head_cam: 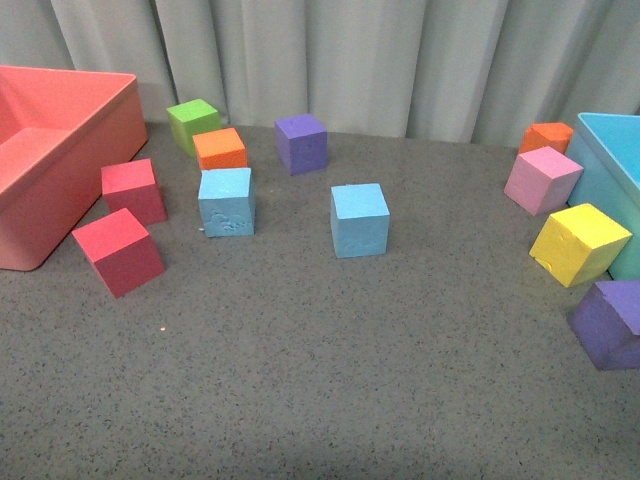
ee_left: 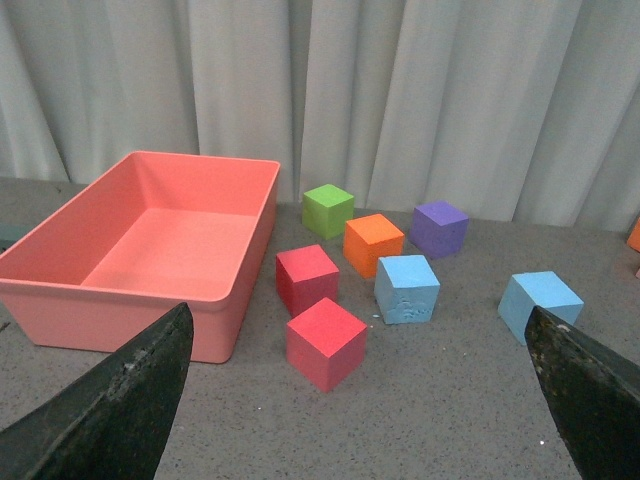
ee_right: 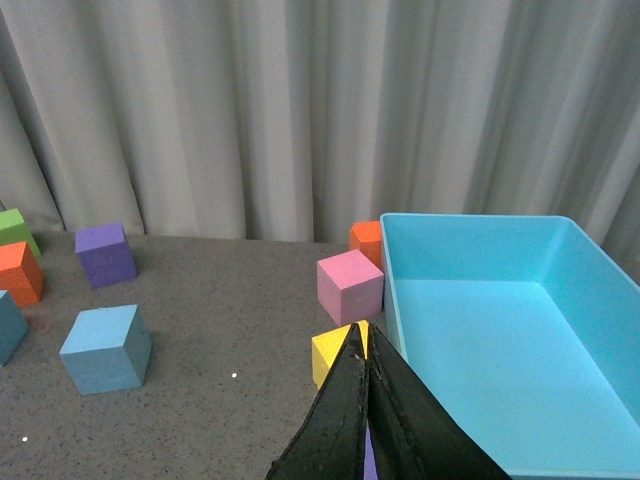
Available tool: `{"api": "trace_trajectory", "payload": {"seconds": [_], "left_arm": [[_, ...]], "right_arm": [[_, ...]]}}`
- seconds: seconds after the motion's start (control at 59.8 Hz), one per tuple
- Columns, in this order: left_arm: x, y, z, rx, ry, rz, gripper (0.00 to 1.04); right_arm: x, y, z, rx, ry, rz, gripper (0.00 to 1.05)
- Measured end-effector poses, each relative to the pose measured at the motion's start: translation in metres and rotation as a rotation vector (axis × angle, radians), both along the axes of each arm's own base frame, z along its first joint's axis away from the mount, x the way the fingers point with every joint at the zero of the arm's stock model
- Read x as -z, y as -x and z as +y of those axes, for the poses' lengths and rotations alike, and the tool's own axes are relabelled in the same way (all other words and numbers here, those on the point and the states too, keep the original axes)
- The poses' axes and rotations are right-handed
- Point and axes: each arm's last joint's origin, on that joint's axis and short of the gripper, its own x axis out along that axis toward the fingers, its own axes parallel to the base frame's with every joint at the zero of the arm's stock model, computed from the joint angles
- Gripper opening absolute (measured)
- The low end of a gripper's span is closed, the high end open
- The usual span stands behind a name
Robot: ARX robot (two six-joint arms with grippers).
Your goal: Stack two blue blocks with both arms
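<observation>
Two sky-blue cubes sit apart on the grey table. The scuffed blue cube (head_cam: 226,201) lies left of centre, below an orange cube; the clean blue cube (head_cam: 360,220) lies near the middle. Neither arm shows in the front view. In the left wrist view the scuffed cube (ee_left: 406,288) and the clean cube (ee_left: 538,303) lie well ahead of my left gripper (ee_left: 360,400), which is open and empty, jaws wide apart. My right gripper (ee_right: 362,345) is shut on nothing, above a yellow cube; the clean blue cube (ee_right: 106,348) lies far to its side.
A pink bin (head_cam: 60,150) stands at the left with two red cubes (head_cam: 118,252) beside it. Green (head_cam: 193,124), orange (head_cam: 220,149) and purple (head_cam: 301,142) cubes lie behind. At the right a light-blue bin (head_cam: 615,165) has orange, pink (head_cam: 541,180), yellow (head_cam: 579,243) and purple (head_cam: 610,322) cubes beside it.
</observation>
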Motion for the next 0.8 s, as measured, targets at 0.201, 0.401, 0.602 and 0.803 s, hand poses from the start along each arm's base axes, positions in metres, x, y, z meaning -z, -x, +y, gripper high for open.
{"api": "trace_trajectory", "payload": {"seconds": [0.201, 0.401, 0.602, 0.803], "left_arm": [[0.000, 0.000, 0.000, 0.000, 0.000, 0.000, 0.98], [0.000, 0.000, 0.000, 0.000, 0.000, 0.000, 0.98], [0.000, 0.000, 0.000, 0.000, 0.000, 0.000, 0.98], [0.000, 0.000, 0.000, 0.000, 0.000, 0.000, 0.98]], "right_arm": [[-0.001, 0.013, 0.000, 0.000, 0.000, -0.002, 0.01], [-0.002, 0.023, 0.000, 0.000, 0.000, -0.008, 0.01], [-0.005, 0.031, 0.000, 0.000, 0.000, -0.016, 0.01], [-0.006, 0.038, 0.000, 0.000, 0.000, -0.021, 0.01]]}}
